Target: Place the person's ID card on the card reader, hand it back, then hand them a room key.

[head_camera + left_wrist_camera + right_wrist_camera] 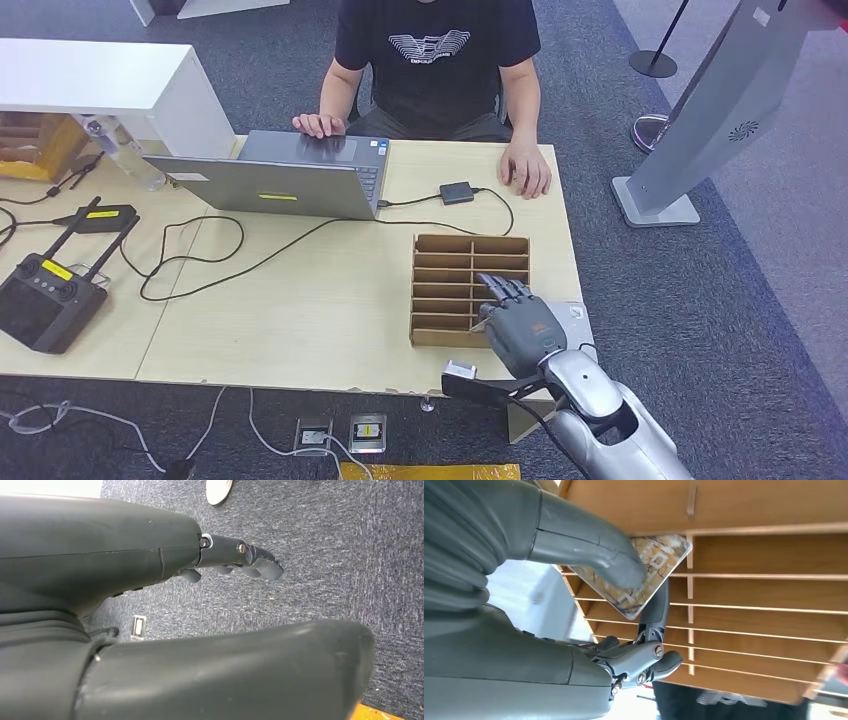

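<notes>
Dark grey-blue carpet floor (700, 300) throughout. Light wood worktop (330, 310) in two joined sections, seam running front to back on the left. White box-shaped shelf unit (100, 85) at far left corner. Grey slanted kiosk stand (720, 110) on white base at right. Black stanchion base (653, 62) beyond it. Even, flat indoor lighting.

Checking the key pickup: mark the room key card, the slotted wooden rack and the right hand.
room key card (663, 560), right wrist view, on its marbled face.
slotted wooden rack (445, 247), head view, on its far rim.
right hand (520, 322), head view, on the back of the hand.
</notes>
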